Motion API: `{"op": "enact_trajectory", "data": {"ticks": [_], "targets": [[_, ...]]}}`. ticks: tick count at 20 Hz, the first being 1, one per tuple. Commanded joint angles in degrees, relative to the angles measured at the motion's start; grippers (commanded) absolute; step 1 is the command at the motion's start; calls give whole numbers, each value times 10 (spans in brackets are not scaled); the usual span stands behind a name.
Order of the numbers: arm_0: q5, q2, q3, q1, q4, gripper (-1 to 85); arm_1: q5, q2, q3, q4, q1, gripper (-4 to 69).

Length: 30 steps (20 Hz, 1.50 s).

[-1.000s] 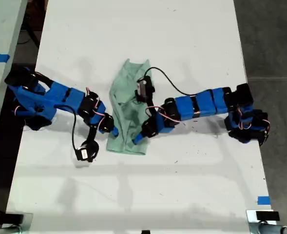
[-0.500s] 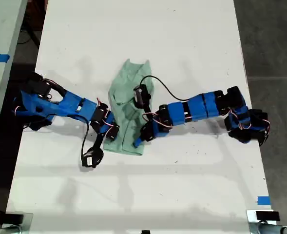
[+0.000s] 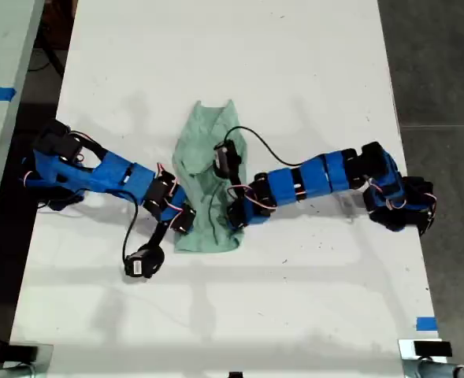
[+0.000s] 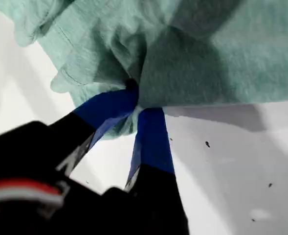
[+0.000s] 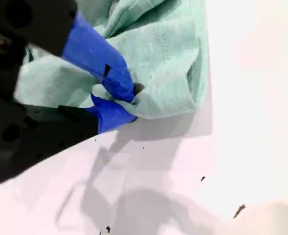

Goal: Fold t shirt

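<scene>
The pale mint-green t shirt [image 3: 203,130] lies wrinkled at the middle of the white table [image 3: 295,63], with its notched neckline at the far end. In the first wrist view my first gripper [image 4: 136,98] is shut on a bunched edge of the t shirt [image 4: 222,44]. My second gripper [image 5: 129,100] is shut on a rolled corner of the t shirt [image 5: 168,44]. In the exterior view, one arm's gripper [image 3: 186,223] meets the garment's near end from the left and the other arm's gripper [image 3: 233,219] from the right. The wrist views do not settle which arm is which.
Each arm's black wrist camera sticks out sideways, one [image 3: 141,264] over bare table and one [image 3: 224,157] over the fabric. The table's edges run down both sides of the exterior view, with grey floor [image 3: 444,79] on its right. Dark specks [image 5: 202,178] dot the tabletop.
The arm on the exterior view's left has stretched further right and nearer. The other gripper has barely shifted sideways. The garment's near end is now held between them.
</scene>
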Motion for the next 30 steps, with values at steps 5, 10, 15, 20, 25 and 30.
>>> {"op": "enact_trajectory", "data": {"ticks": [5, 10, 15, 20, 25, 30], "targets": [[13, 68, -127, 39, 100, -3, -27, 149, -50, 25, -46, 4], [69, 178, -108, -69, 185, -3, -97, 271, -23, 42, 32, 4], [178, 221, -53, -277, 196, -3, -172, 287, -11, 54, 157, 5], [272, 148, -46, -432, 198, 319, -242, 258, -9, 28, 279, 255], [326, 169, -54, -513, 204, 371, -284, 266, -42, 76, 357, 315], [294, 311, -35, -518, 206, 313, -288, 345, -17, 183, 381, 292]]}}
